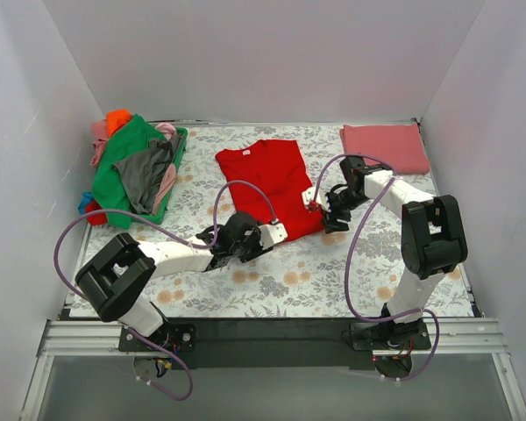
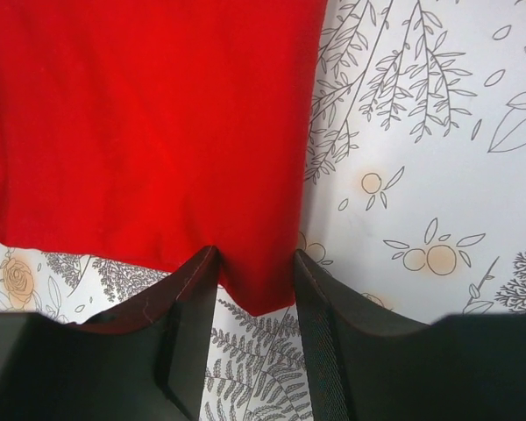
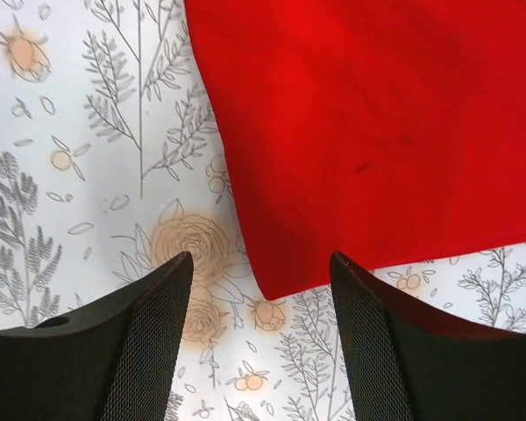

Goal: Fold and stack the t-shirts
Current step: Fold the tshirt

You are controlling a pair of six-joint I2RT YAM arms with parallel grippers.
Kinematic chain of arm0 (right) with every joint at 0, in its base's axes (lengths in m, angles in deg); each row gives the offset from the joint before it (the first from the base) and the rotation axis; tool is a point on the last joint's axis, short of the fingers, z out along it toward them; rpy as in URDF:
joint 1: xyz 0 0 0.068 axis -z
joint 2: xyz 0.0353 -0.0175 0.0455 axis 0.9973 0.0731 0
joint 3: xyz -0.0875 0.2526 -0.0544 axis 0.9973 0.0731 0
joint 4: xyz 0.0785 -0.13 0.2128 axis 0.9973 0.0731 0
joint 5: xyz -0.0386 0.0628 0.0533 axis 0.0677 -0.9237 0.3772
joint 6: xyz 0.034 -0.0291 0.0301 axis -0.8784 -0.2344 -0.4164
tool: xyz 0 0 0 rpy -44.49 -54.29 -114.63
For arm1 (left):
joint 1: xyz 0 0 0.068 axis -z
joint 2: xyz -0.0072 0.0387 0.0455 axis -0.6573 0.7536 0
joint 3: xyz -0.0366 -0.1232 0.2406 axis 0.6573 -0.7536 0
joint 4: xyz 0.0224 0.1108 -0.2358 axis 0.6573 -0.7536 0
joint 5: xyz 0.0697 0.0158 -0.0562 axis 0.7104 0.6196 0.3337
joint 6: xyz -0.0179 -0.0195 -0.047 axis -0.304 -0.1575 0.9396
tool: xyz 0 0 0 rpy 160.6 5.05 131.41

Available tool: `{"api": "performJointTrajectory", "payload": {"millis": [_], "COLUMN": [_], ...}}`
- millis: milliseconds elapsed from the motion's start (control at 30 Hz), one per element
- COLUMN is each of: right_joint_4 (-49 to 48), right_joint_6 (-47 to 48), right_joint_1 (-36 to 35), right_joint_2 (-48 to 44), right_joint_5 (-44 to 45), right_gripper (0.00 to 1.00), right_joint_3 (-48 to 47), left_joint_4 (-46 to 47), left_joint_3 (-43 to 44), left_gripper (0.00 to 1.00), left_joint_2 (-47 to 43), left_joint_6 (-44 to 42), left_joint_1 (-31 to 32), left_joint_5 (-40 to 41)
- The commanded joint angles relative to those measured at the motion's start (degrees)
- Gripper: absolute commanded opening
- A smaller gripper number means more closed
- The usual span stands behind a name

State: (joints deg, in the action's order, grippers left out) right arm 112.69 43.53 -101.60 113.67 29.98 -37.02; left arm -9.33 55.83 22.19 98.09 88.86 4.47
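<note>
A large bright red t-shirt (image 1: 272, 180) lies flat in the middle of the table. My left gripper (image 1: 279, 233) is open at its near hem; in the left wrist view a corner of the red shirt (image 2: 149, 132) lies between the open fingers of that gripper (image 2: 256, 267). My right gripper (image 1: 326, 215) is open at the shirt's near right corner; in the right wrist view the red corner (image 3: 377, 123) sits between that gripper's spread fingers (image 3: 261, 267). A folded dull rose-red t-shirt (image 1: 384, 147) lies at the back right.
A loose pile of t-shirts (image 1: 136, 171), green, grey, pink and orange, lies at the back left. The floral table cloth (image 1: 245, 285) covers the table. White walls close in the left, back and right sides.
</note>
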Motion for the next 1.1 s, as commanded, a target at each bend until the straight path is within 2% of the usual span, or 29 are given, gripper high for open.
{"api": "performJointTrajectory", "payload": {"millis": [0, 233, 333, 467, 533, 667, 800, 900, 1033, 1067], "right_joint_4": [-1.4, -3.8, -4.1, -4.6, -4.6, -4.5, -2.6, 1.7, 6.7, 9.4], "right_joint_6": [3.3, 3.3, 2.1, 0.6, 0.2, -0.7, -0.3, 1.3, 2.6, 3.4], "right_joint_1": [-0.7, -3.1, -4.0, -4.2, -4.2, -4.2, -4.2, -4.2, -4.2, -4.2], "right_joint_2": [0.5, 2.9, 4.6, 6.3, 6.4, 5.4, 0.6, -4.5, -12.4, -15.8], "right_joint_5": [4.6, 8.0, 8.2, 9.1, 9.2, 8.6, 6.6, 4.0, 3.4, 3.3], "right_gripper": [0.7, 0.68, 0.63, 0.45, 0.38, 0.02, 0.01, 0.01, 0.01, 0.01], "right_joint_3": [-1.0, -1.1, -1.4, -1.3, -0.5, 1.2, 5.0, 9.4, 17.5, 20.6], "left_joint_4": [1.0, 1.2, 1.5, 1.5, 1.5, 0.9, -2.6, -7.6, -12.0, -13.7], "left_joint_3": [-0.1, 0.3, 0.1, 0.1, -0.2, -0.2, -1.4, -2.9, -4.9, -5.0], "left_gripper": [0.38, 0.43, 0.41, 0.3, 0.21, 0.0, 0.0, 0.0, 0.0, 0.0], "left_joint_2": [0.5, 2.5, 3.2, 3.7, 3.9, 3.7, -1.4, -6.2, -11.9, -13.1], "left_joint_6": [-0.5, -0.2, 0.0, 0.0, 0.0, 0.2, 1.3, 2.9, 7.9, 10.3], "left_joint_1": [0.5, 0.8, 1.0, 1.1, 1.2, 1.6, 3.6, 5.8, 10.2, 11.1], "left_joint_5": [2.5, 3.3, 4.1, 4.8, 5.0, 4.1, 0.3, -7.0, -14.0, -17.9]}}
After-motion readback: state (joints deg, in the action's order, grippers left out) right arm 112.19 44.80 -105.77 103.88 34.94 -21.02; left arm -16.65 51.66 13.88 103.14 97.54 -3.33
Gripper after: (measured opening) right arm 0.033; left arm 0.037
